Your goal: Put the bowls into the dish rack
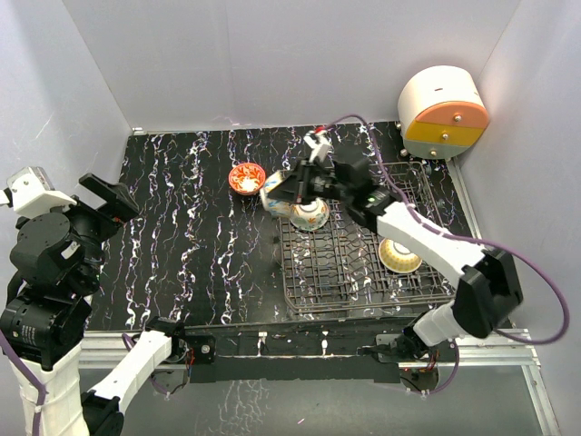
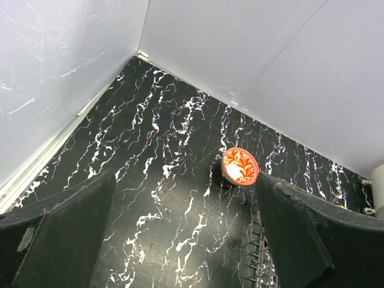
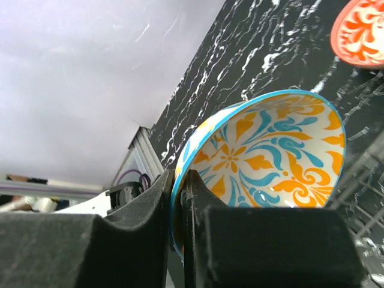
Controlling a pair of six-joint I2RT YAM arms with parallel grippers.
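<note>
My right gripper (image 3: 179, 177) is shut on the rim of a yellow and blue floral bowl (image 3: 270, 150). In the top view that tilted bowl (image 1: 271, 193) hangs at the far left corner of the dark wire dish rack (image 1: 363, 272), in the right gripper (image 1: 289, 189). A second bowl (image 1: 310, 216) lies upside down in the rack just beside it. Another bowl (image 1: 399, 256) rests in the rack's right part. The red-orange bowl (image 1: 246, 178) sits on the table left of the rack, also in both wrist views (image 2: 240, 166) (image 3: 360, 30). My left gripper (image 2: 186, 175) is open and empty, held back at the left (image 1: 111, 195).
A white, orange and yellow round drawer unit (image 1: 443, 111) stands at the back right corner. White walls close the table on three sides. The rack's far left corner (image 2: 264, 252) shows beside the left gripper's right finger. The black marbled tabletop (image 1: 182, 236) spreads left of the rack.
</note>
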